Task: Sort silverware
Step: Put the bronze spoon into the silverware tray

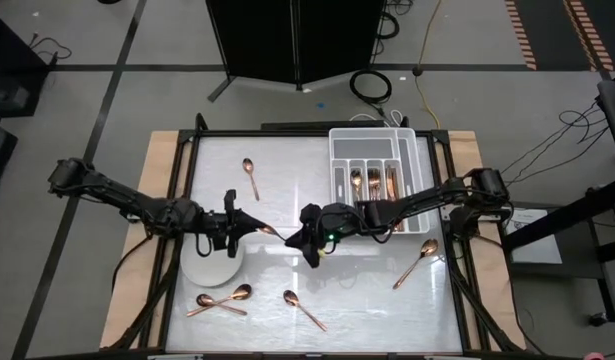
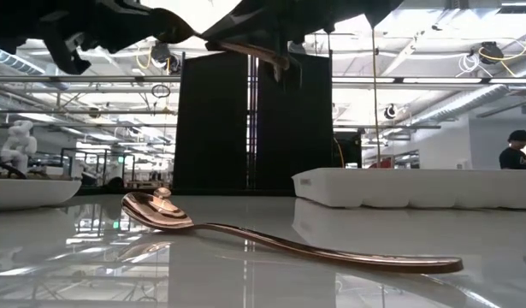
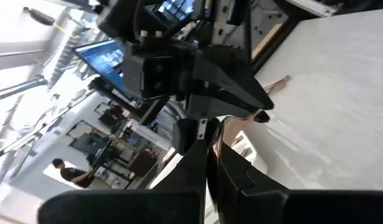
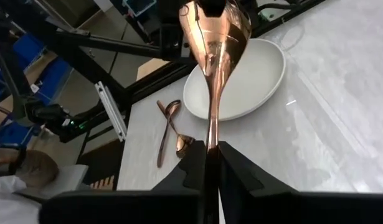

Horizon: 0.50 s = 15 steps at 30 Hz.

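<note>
Above the tabletop's middle, the left tool (image 1: 249, 226) and right tool (image 1: 299, 236) both clamp one copper spoon (image 1: 270, 231) in a handover, best finished by releasing one end only once the other holds firm.

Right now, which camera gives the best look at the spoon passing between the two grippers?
The right wrist view: the spoon fills it, bowl up, above the plate. The high view shows only a sliver, the low view an edge, the left wrist view a glimpse.
</note>
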Each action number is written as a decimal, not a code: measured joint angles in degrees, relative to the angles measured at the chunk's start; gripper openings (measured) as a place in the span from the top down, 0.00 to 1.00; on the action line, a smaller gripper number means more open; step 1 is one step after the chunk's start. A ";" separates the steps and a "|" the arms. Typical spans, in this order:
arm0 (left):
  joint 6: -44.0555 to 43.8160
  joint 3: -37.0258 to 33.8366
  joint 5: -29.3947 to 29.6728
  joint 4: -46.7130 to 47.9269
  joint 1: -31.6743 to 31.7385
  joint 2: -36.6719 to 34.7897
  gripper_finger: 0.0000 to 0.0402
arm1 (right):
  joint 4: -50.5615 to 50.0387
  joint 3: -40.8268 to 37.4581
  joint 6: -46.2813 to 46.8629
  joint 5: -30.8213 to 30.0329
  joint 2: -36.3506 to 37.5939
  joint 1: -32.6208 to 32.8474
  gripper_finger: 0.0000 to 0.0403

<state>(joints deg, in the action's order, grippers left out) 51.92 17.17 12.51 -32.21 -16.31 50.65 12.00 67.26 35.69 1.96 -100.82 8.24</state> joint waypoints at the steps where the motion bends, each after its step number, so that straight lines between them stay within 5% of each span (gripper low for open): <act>1: 0.00 0.00 -0.37 0.08 0.07 0.00 0.97 | 0.04 0.00 -0.22 0.04 -0.02 0.06 0.96; 7: -4.80 1.09 0.86 2.26 0.13 0.06 0.99 | 0.74 0.04 -4.75 -0.50 -0.02 -0.13 0.86; 15: -25.41 14.66 4.92 31.82 0.13 0.01 0.99 | -2.65 0.07 -14.05 -2.62 -0.02 -0.29 0.80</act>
<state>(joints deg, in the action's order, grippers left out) 26.51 31.83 17.43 -0.39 -16.19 50.67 9.35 67.33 21.64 -0.65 -100.84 7.94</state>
